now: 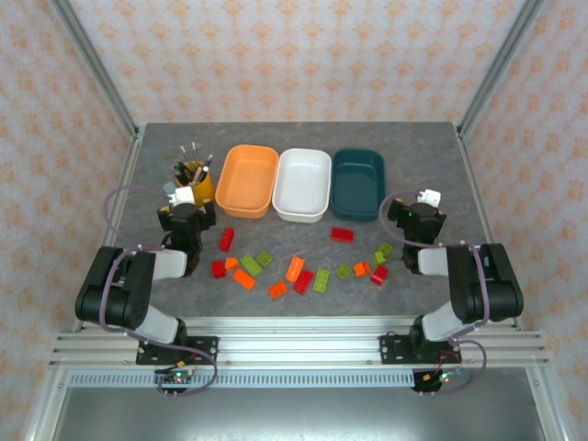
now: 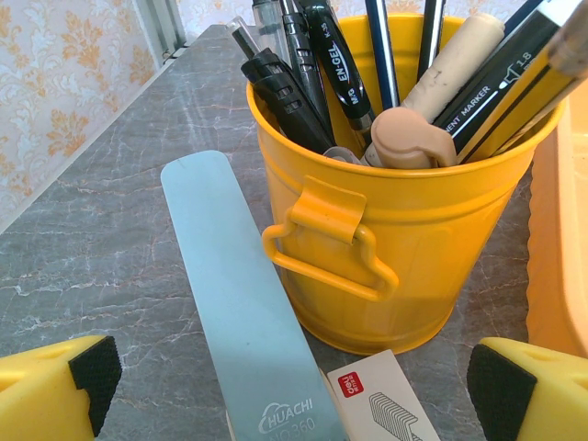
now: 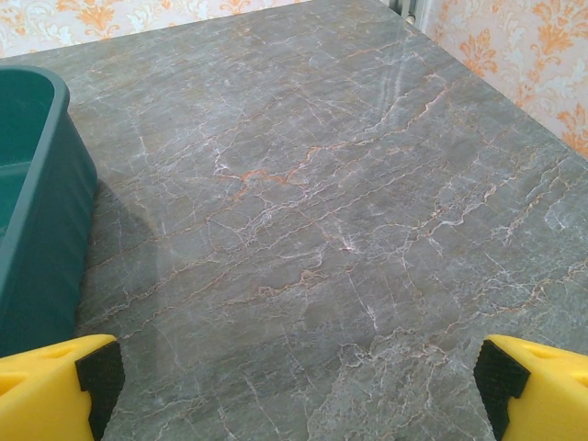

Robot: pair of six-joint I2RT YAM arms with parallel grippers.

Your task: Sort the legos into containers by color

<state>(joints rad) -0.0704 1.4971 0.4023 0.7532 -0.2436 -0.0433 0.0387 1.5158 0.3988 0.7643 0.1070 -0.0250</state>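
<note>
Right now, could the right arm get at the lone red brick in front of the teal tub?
Probably yes: the red brick lies alone, and nothing stands between it and the open right pincer nearby.

Grey marbled table (image 1: 276, 136), orange-patterned wallpaper walls (image 1: 303, 55)

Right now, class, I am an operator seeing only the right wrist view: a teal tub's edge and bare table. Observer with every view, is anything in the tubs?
Observer: No; the orange tub, white tub and teal tub all sit empty.
Operator: Where are the bricks?
Observer: The legos lie scattered on the table, on the tubs' near side.
Operator: And the left gripper?
Observer: Open, facing a yellow cup of pens.
</note>
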